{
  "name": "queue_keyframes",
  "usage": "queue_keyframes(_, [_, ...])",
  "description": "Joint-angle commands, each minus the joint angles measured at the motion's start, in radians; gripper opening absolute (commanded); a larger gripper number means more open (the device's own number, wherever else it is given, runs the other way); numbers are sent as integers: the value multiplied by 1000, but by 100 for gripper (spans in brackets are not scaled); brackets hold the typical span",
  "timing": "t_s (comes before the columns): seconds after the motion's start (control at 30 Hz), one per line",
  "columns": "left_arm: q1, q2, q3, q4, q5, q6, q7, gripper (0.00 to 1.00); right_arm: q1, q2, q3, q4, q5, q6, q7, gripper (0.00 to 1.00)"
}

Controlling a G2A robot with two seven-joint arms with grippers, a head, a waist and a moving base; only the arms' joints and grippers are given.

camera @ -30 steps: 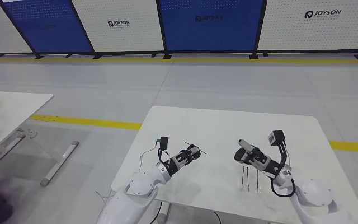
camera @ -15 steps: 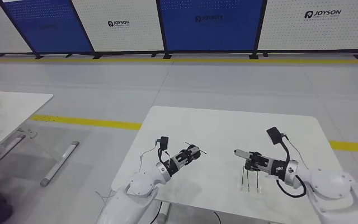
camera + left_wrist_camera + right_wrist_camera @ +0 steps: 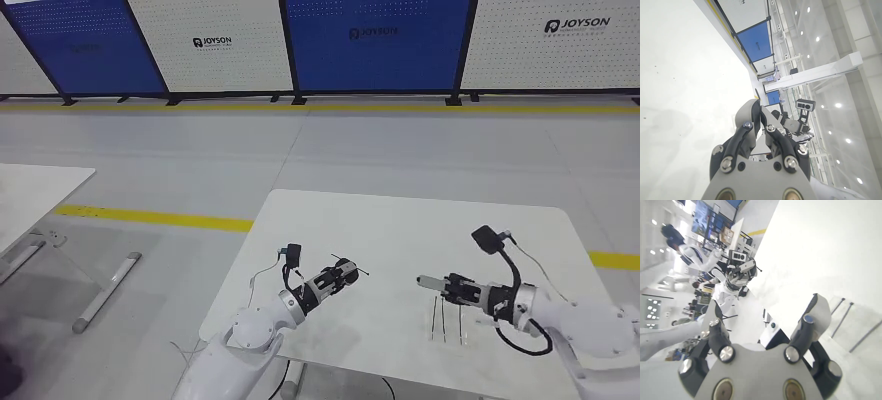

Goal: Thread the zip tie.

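Black zip tie [image 3: 757, 93] pinched tight in the left gripper [image 3: 759, 107], tip poking out beyond it. Right gripper [image 3: 765, 302] gapes wide and empty, which its wrist view settles and the top view can't, with three spare ties [image 3: 843, 317] lying just beside it.

Black zip tie [image 3: 361, 270] in left end effector [image 3: 760, 106]

The right gripper [image 3: 764, 300] is hanging with jaws spread wide; three black zip ties [image 3: 842, 317] are lying side by side on the white bench [image 3: 810, 247] just beside it.
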Motion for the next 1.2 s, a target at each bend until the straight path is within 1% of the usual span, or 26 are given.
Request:
queue_keyframes(0.0, [0,0,0,0,0,0,0,0,12,6,3,-24,-73,17,42,100])
queue_keyframes(0.03, [0,0,0,0,0,0,0,0,21,10,0,-41,-119,26,73,100])
queue_keyframes(0.07, [0,0,0,0,0,0,0,0,28,13,-2,-52,-154,31,82,100])
queue_keyframes(0.1, [0,0,0,0,0,0,0,0,30,13,-6,-56,-168,41,87,100])
queue_keyframes(0.13, [0,0,0,0,0,0,0,0,37,15,-15,-57,-190,44,104,100])
queue_keyframes(0.17, [0,0,0,0,0,0,0,0,52,17,-34,-51,-234,44,141,100])
queue_keyframes(0.2, [0,0,0,0,0,0,0,0,56,17,-38,-48,-246,47,145,100])
queue_keyframes(0.5, [0,0,0,0,0,0,0,0,56,17,-38,-48,-246,47,145,100])
queue_keyframes(0.53, [0,0,0,0,0,0,0,0,49,16,-43,-44,-247,45,135,100])
queue_keyframes(0.57, [0,0,0,0,0,0,0,0,48,17,-52,-43,-264,45,146,100])
queue_keyframes(0.6, [0,0,0,0,0,0,0,0,55,18,-71,-36,-301,70,169,100])
queue_keyframes(0.67, [0,0,0,0,0,0,0,0,80,15,-113,-29,-371,139,200,100])
queue_keyframes(0.7, [0,0,0,0,0,0,0,0,101,10,-149,-22,-395,173,222,100])
queue_keyframes(0.77, [0,0,0,0,0,0,0,0,143,2,-198,9,-428,219,258,100])
queue_keyframes(0.8, [0,0,0,0,0,0,0,0,164,-2,-216,34,-461,222,265,100])
queue_keyframes(0.83, [0,0,0,0,0,0,0,0,178,-5,-223,41,-491,222,251,100])
queue_keyframes(1.17, [0,0,0,0,0,0,0,0,175,-5,-224,42,-489,218,246,100])
